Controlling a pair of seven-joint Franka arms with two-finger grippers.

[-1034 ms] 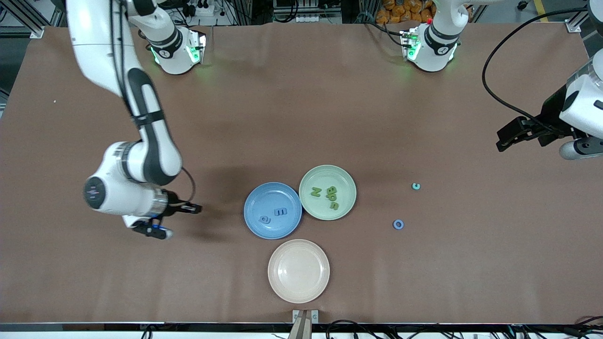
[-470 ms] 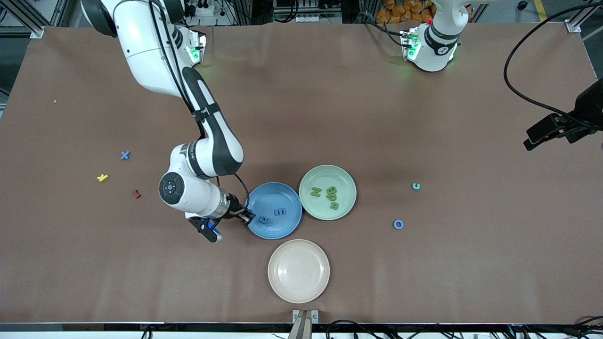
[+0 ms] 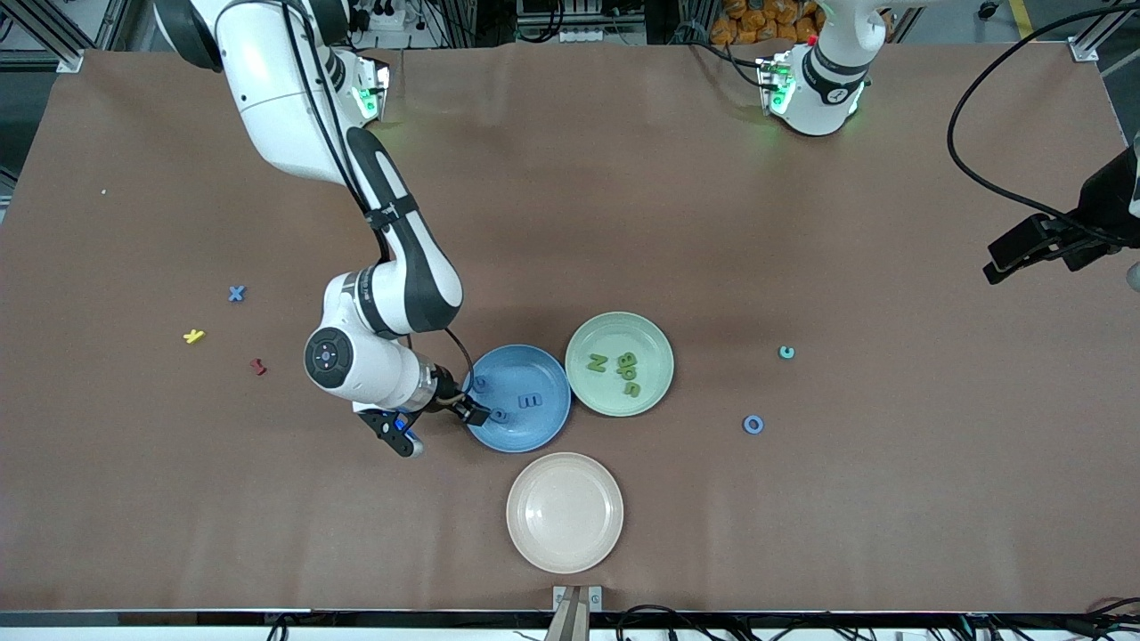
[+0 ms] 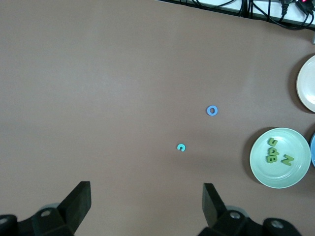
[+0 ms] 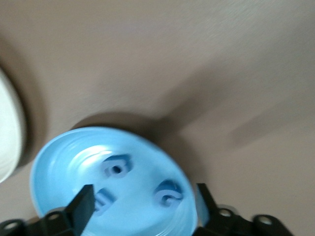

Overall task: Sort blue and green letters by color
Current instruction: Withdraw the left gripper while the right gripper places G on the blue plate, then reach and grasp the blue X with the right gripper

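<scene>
My right gripper [image 3: 474,412] hangs open and empty over the rim of the blue plate [image 3: 545,425] toward the right arm's end. Three blue letters lie in that plate: an E [image 3: 529,401], one beside it [image 3: 500,415] and one by the rim [image 3: 480,385]. The right wrist view shows the plate [image 5: 64,162] and a letter [image 5: 167,192] between my open fingers. The green plate [image 3: 606,392] holds four olive green letters, one an N [image 3: 597,362]. A blue X [image 3: 236,293] and a blue O [image 3: 753,425] lie loose. My left gripper [image 3: 1002,263] is open and empty.
An empty beige plate [image 3: 565,512] sits nearer the front camera than the other two plates. A yellow letter [image 3: 193,336] and a dark red letter [image 3: 257,366] lie near the X. A teal c [image 3: 786,352] lies near the O. The left arm waits at its end of the table.
My right gripper swung from the right arm's end of the table to the blue plate, and a third blue letter now lies in it. The left arm drew back toward the table's end.
</scene>
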